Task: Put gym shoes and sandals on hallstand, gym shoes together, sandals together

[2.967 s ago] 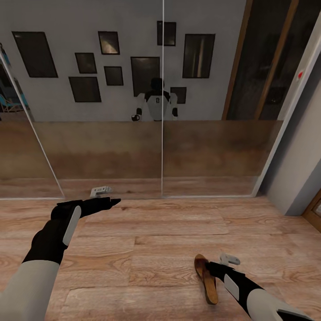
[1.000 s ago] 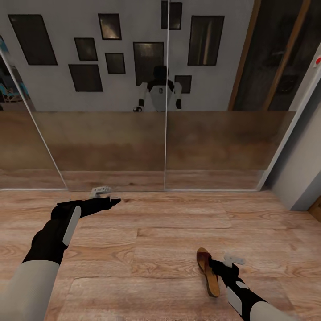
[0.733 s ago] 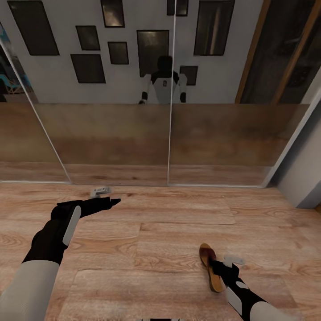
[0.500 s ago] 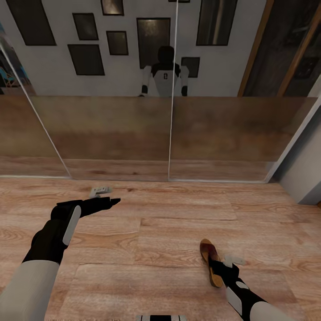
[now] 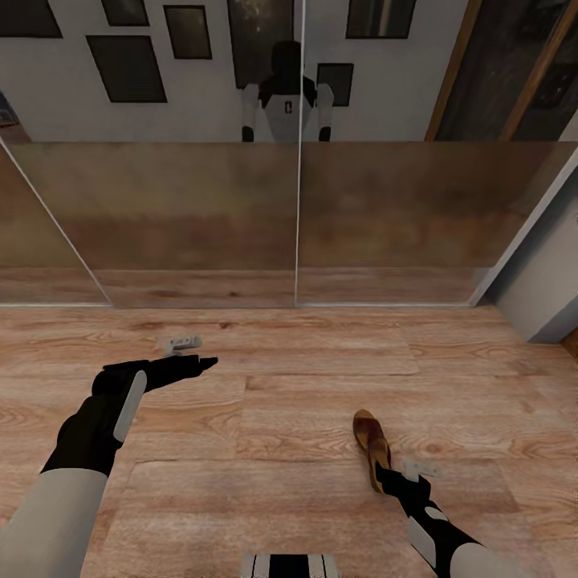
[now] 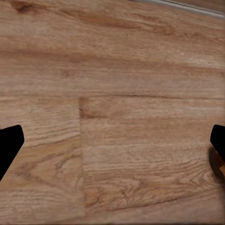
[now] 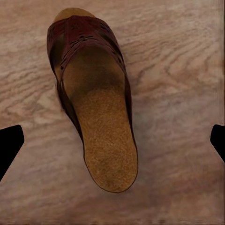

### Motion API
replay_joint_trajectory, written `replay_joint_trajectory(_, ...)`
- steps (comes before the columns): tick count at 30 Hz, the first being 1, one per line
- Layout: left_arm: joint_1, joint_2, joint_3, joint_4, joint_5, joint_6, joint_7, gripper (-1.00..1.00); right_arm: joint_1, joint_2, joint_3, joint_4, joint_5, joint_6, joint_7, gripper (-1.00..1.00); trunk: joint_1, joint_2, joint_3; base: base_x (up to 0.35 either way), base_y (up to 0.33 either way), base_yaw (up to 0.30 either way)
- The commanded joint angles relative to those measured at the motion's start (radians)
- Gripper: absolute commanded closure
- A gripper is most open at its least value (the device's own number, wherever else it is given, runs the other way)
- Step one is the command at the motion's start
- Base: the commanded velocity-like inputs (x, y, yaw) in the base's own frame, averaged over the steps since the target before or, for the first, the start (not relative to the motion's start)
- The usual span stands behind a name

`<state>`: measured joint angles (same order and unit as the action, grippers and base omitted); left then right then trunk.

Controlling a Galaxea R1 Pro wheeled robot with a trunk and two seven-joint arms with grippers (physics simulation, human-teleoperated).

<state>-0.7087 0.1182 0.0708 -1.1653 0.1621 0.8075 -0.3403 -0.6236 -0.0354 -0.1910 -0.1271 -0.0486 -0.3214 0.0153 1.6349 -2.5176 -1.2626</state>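
One brown sandal (image 5: 371, 445) lies on the corridor floor (image 5: 305, 401), toe strap towards the mirrored doors. In the right wrist view this sandal (image 7: 93, 108) shows its tan footbed and dark strap. My right gripper (image 5: 391, 480) hovers just behind its heel, open, with the fingertips (image 7: 10, 140) spread wider than the sandal and not touching it. My left gripper (image 5: 197, 365) is held out over bare planks, open and empty, with its fingertips (image 6: 9, 140) far apart. The gym shoes and the hallstand are out of view.
Tall mirrored wardrobe doors (image 5: 297, 201) close off the floor ahead and reflect my own body. A grey wall corner (image 5: 546, 289) stands at the right. My base (image 5: 289, 566) shows at the bottom edge.
The camera has tilted down and the doors have slid up the picture. My right gripper has drawn back from beside the sandal to behind its heel. The left arm is unchanged.
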Motion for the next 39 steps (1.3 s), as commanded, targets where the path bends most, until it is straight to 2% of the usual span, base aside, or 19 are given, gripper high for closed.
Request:
replay_joint_trajectory(1, 0.0, 0.0, 0.001, -0.001, 0.007, 0.007, 0.0, -1.0, -0.001, 0.0, -0.001, 0.001, -0.005, -0.004, 0.002, -1.0, 0.0, -0.001, -0.006, 0.0, 0.0, -0.121)
replay_joint_trajectory(6, 0.0, 0.0, 0.001, -0.001, 0.007, 0.004, 0.0, -1.0, -0.001, 0.0, -0.001, 0.001, -0.005, -0.004, 0.0, -1.0, 0.002, -0.002, -0.033, 0.0, 0.0, -0.106)
replay_joint_trajectory(13, 0.0, 0.0, 0.0, -0.001, 0.007, 0.001, 0.0, -1.0, -0.001, 0.0, 0.0, -0.001, -0.004, -0.004, -0.001, -1.0, 0.002, -0.002, -0.035, 0.0, 0.0, -0.018)
replay_joint_trajectory(24, 0.0, 0.0, 0.0, -0.001, 0.007, 0.001, -0.001, -1.0, -0.001, 0.0, 0.002, -0.003, -0.002, -0.004, 0.003, -1.0, 0.002, -0.002, -0.044, 0.0, 0.0, 0.136)
replay_joint_trajectory(39, 0.0, 0.0, 0.0, -0.001, 0.007, 0.001, -0.002, -1.0, -0.001, -0.002, 0.005, -0.003, -0.003, -0.004, -0.002, -1.0, 0.002, -0.002, -0.044, 0.0, 0.0, 0.006)
